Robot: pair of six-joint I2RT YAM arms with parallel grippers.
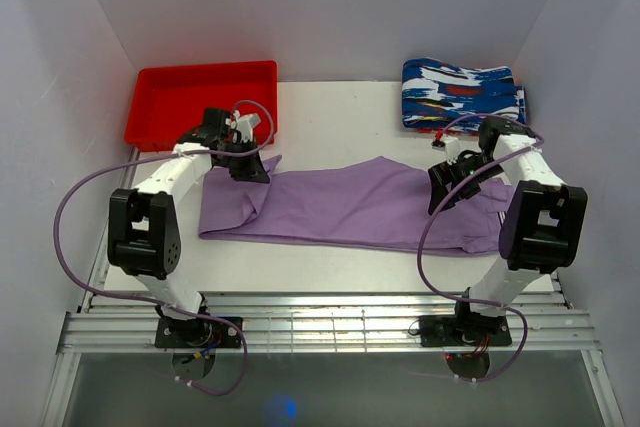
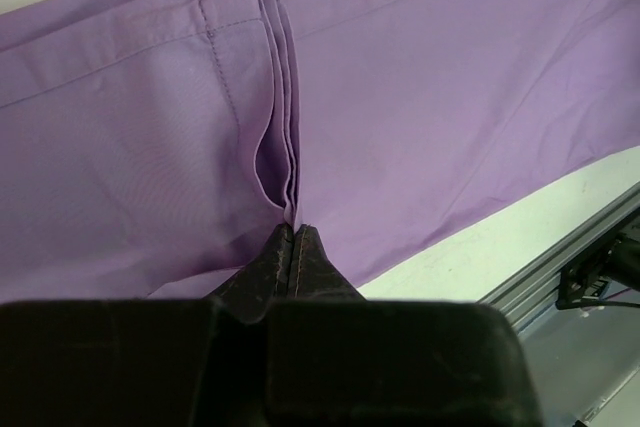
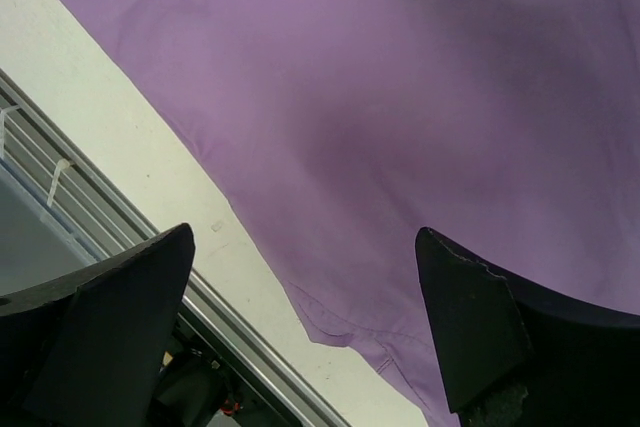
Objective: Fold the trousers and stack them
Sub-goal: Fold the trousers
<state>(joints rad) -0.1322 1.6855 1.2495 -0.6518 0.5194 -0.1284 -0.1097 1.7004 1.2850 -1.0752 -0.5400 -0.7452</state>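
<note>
The light purple trousers (image 1: 350,209) lie lengthwise across the white table, folded in half along their length. My left gripper (image 1: 243,162) sits at their left end, shut on the stacked hem edges (image 2: 288,202) of the trousers (image 2: 450,97). My right gripper (image 1: 452,187) hovers over their right end. Its fingers (image 3: 470,327) stand wide open above the trousers (image 3: 400,117), holding nothing. A corner of the cloth shows between the jaws near the table's front rail.
A red tray (image 1: 205,97) stands at the back left. A folded blue, white and red patterned garment (image 1: 462,95) lies at the back right. The slotted metal rail (image 1: 330,322) runs along the table's front edge. White walls close in on both sides.
</note>
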